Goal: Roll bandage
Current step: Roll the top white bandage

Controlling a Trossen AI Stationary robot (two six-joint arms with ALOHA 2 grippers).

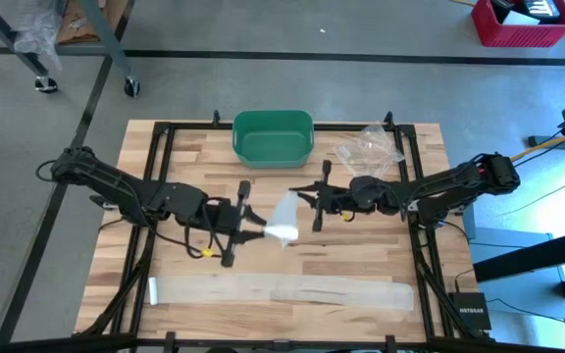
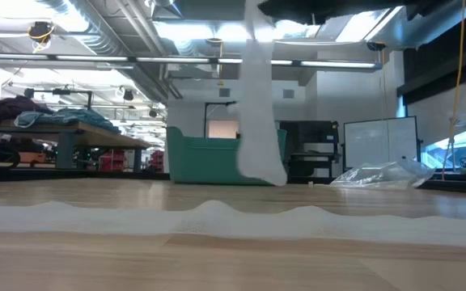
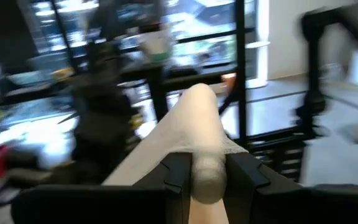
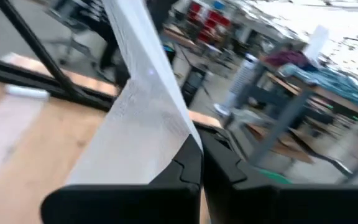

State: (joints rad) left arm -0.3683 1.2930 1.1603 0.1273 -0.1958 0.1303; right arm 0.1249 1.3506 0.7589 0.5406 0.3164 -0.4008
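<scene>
My left gripper (image 1: pixel 255 232) is above the table's middle, shut on a white bandage roll (image 3: pixel 197 124). From the roll a loose strip (image 1: pixel 287 211) runs to my right gripper (image 1: pixel 302 202), which is shut on it. In the low view this strip (image 2: pixel 257 105) hangs down, and its free end (image 2: pixel 271 174) is clear of the table. A second long flat bandage strip (image 1: pixel 282 291) lies along the table's near edge. I cannot tell whether it joins the roll. My left gripper pinches the roll's near end (image 3: pixel 207 177) between its two fingers (image 3: pixel 178 171), level, coming from the table's left. The roll points forward along the fingers and is lifted clear of the table. My right gripper pinches the loose strip at its edge (image 4: pixel 188 140) between its shut fingers (image 4: pixel 224 163), level, from the table's right. The cloth rises past the fingers and drapes; one layer or several, I cannot tell.
A green bin (image 1: pixel 273 137) stands at the far middle of the table. To its right lies a clear plastic bag (image 1: pixel 371 149). A black frame (image 1: pixel 165 132) runs around the table's edges.
</scene>
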